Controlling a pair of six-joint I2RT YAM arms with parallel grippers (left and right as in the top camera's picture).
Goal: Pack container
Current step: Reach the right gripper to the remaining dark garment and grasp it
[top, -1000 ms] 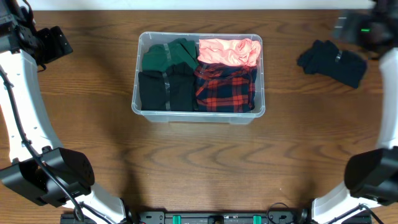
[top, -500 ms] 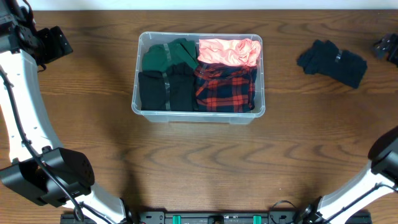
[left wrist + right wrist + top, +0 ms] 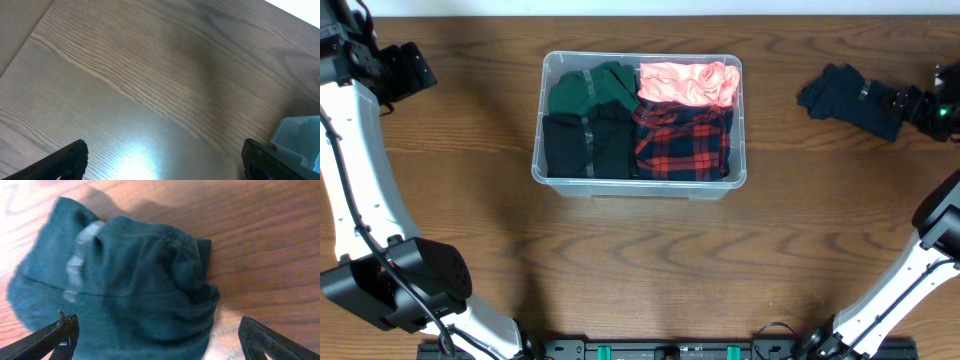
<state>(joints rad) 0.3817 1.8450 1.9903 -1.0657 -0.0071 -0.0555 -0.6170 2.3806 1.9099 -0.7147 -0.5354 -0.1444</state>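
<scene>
Dark wood-grain table (image 3: 640,260), pale wall strip (image 3: 640,6)

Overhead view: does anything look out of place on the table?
One dark garment lies loose on the table right of the container, while the other clothes sit packed inside. The right pincer, open, is beside it.

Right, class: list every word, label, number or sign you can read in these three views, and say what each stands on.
No text can be read in any view.
The clear plastic rectangular bin, the folded clothes inside it, the dark folded garment and the wooden table show no lettering.
</scene>
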